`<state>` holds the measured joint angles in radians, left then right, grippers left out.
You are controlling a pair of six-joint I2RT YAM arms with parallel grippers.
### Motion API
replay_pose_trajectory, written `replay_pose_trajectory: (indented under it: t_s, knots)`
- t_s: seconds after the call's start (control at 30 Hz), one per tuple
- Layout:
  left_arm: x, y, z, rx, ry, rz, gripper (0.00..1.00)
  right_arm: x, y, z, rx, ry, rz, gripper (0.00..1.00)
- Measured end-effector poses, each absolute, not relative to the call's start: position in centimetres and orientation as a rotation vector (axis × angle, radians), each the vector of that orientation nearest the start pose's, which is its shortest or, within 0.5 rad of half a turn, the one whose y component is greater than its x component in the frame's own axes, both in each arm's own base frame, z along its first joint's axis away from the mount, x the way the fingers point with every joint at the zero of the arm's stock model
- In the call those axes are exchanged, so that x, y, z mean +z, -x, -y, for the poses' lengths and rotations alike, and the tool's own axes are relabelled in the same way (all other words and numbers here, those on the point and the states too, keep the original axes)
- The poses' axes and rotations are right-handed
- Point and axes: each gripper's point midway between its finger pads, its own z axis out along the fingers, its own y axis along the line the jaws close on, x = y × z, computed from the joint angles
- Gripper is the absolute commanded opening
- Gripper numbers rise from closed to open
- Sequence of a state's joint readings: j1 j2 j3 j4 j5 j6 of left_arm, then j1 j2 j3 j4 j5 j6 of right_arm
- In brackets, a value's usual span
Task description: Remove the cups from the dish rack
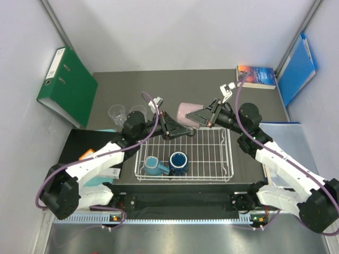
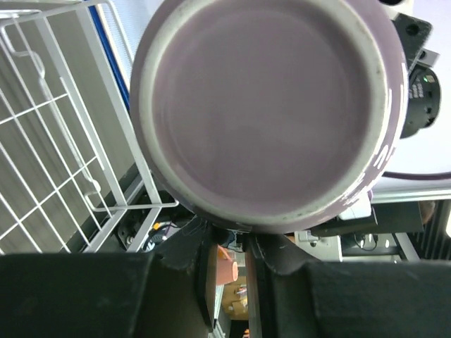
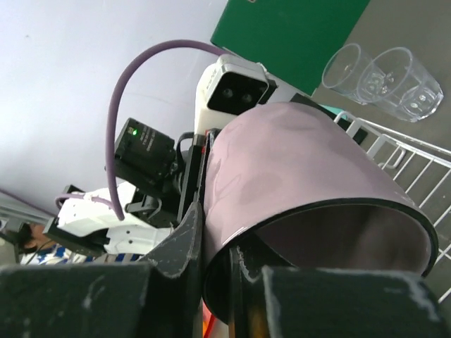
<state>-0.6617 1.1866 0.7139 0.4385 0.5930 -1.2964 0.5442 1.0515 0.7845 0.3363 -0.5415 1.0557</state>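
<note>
The pink mug [image 1: 188, 112] was held on its side in the air, just above the far edge of the rack [image 1: 222, 159], between the two grippers. Its rim wall was clamped by the right gripper [image 3: 222, 257], one finger seen inside the mouth and one outside. The left gripper [image 2: 232, 246] was closed to a narrow slit against the mug's lower side, the base facing its camera; which part was pinched could not be told. The teal mug [image 1: 152, 165] and navy mug [image 1: 179, 161] stood upside down in the rack's near left corner, well apart from the grippers. Two tumblers [image 1: 116, 112] stood on the table [image 1: 159, 84] off the rack's far left corner. Bare tabletop was seen beyond the mug, bounded by a binder [image 1: 66, 84] at left and a book [image 1: 258, 75] at right.
</note>
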Motion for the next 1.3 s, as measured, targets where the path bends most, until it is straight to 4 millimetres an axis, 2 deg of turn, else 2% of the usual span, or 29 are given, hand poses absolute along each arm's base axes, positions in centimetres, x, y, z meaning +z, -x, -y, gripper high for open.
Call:
replay_pose_trajectory:
  t_s: [0.03,0.1,0.13,0.17,0.2,0.23,0.27,0.37,0.47,0.57,0.7,0.73,0.8,0.87,0.9,0.97,1.07,1.13,1.2,1.3]
  knots:
    - [28.2,-20.7,32.8,-1.879,0.063,-2.008,0.01,33.1,-23.4,-28.4,1.62,0.066,-1.762,0.0]
    - [28.4,-20.8,32.9,-1.884,0.057,-2.008,0.15,33.2,-23.4,-28.3,1.617,0.073,-1.76,0.0]
    - [28.4,-20.8,33.0,-1.886,0.057,-2.011,0.51,33.3,-23.4,-28.3,1.607,0.075,-1.761,0.0]
    - [28.4,-21.0,33.1,-1.885,0.054,-2.012,0.68,33.4,-23.5,-28.2,1.598,0.075,-1.762,0.0]
    - [28.6,-21.1,33.1,-1.88,0.039,-2.009,0.81,33.6,-23.6,-28.2,1.583,0.08,-1.762,0.0]
    - [28.7,-21.2,33.1,-1.874,0.029,-2.002,0.88,33.4,-23.7,-28.1,1.558,0.08,-1.777,0.0]
    - [29.1,-21.4,33.1,-1.868,0.014,-1.99,0.99,33.3,-23.9,-27.9,1.536,0.083,-1.791,0.0]
    - [30.1,-22.3,32.7,-1.832,-0.003,-1.976,0.99,33.2,-24.4,-27.2,1.454,0.094,-1.841,0.0]
    - [30.3,-24.5,31.2,-1.744,0.061,-1.988,0.99,35.0,-26.1,-25.3,1.347,0.084,-1.849,0.0]
    - [29.4,-26.8,28.8,-1.632,0.185,-2.018,0.99,37.0,-28.8,-22.6,1.193,0.009,-1.84,0.0]
    - [26.8,-29.0,25.1,-1.415,0.411,-2.085,0.99,37.5,-34.0,-17.4,0.871,-0.224,-1.908,0.0]
    - [26.1,-29.1,24.4,-1.363,0.448,-2.108,0.99,36.8,-35.3,-15.8,0.793,-0.293,-1.921,0.0]
    - [25.2,-29.0,23.7,-1.296,0.492,-2.14,0.99,33.7,-37.5,-12.0,0.651,-0.447,-1.978,0.0]
    - [24.3,-28.8,23.0,-1.242,0.535,-2.169,0.98,29.6,-38.7,-8.4,0.498,-0.597,-2.059,0.0]
    - [24.0,-28.8,22.8,-1.227,0.547,-2.177,0.98,26.8,-39.1,-6.4,0.395,-0.684,-2.12,0.0]
    - [23.2,-28.7,22.1,-1.171,0.583,-2.199,0.97,22.2,-39.5,-3.7,0.221,-0.787,-2.222,0.0]
    - [21.5,-28.4,21.0,-1.058,0.616,-2.259,0.96,17.2,-39.3,-2.7,0.076,-0.832,-2.358,0.0]
    - [20.7,-28.4,20.2,-0.971,0.627,-2.303,0.95,15.3,-39.2,-2.5,0.027,-0.832,-2.413,0.0]
    - [20.4,-28.6,19.5,-0.883,0.622,-2.333,0.95,14.3,-39.3,-2.4,-0.005,-0.826,-2.446,0.0]
    - [20.4,-29.0,18.6,-0.798,0.599,-2.342,0.95,13.9,-40.5,-2.3,-0.037,-0.813,-2.461,0.0]
